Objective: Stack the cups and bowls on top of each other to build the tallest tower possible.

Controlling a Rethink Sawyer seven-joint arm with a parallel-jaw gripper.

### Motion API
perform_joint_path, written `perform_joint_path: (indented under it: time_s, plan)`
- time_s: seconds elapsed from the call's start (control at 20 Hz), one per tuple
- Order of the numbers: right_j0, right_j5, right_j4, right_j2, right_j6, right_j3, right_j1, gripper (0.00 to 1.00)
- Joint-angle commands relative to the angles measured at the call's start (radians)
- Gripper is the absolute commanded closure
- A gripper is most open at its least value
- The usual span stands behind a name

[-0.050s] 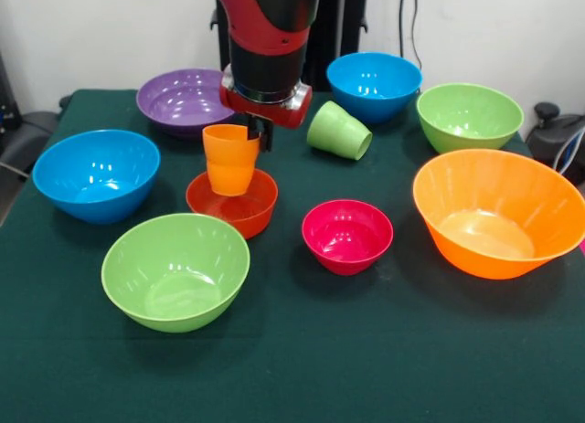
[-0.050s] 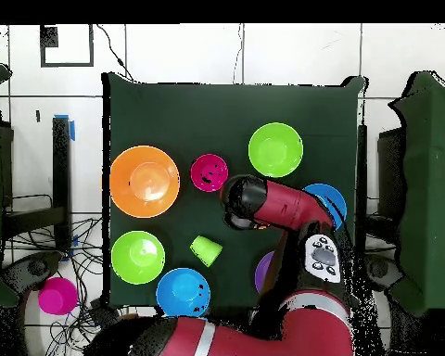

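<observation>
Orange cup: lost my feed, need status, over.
Hand at orange cup rim, grip unclear. Cup upright in red-orange bowl. Magenta bowl apart, unstacked. Green cup tipped over behind.

Counted on table: eight bowls [image 1: 96, 174], two cups [image 1: 230, 158] — one orange upright, one light green cup [image 1: 338, 131] tipped over.

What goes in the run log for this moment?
orange cup upright in red-orange bowl | gripper at cup rim | magenta bowl unstacked | green cup tipped
</observation>
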Motion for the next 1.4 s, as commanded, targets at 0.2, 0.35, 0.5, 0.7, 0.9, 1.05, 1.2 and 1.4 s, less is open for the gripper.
perform_joint_path:
  time_s: [0.2,0.35,0.5,0.7,0.9,1.05,1.2,1.4]
  plan:
    - [-0.020,-0.072,0.003,0.136,0.067,-0.010,0.076,1.00]
    - [-0.016,-0.051,0.000,0.135,0.063,-0.023,0.076,1.00]
    - [-0.018,-0.062,0.000,0.139,0.063,-0.024,0.081,1.00]
    - [-0.020,-0.064,-0.002,0.143,0.058,-0.035,0.086,1.00]
    - [-0.022,-0.072,0.006,0.157,0.061,-0.040,0.099,1.00]
    - [-0.021,-0.083,0.010,0.163,0.066,-0.041,0.104,1.00]
    - [-0.020,-0.084,0.008,0.165,0.066,-0.053,0.109,1.00]
    - [-0.024,-0.102,0.007,0.172,0.066,-0.053,0.122,1.00]
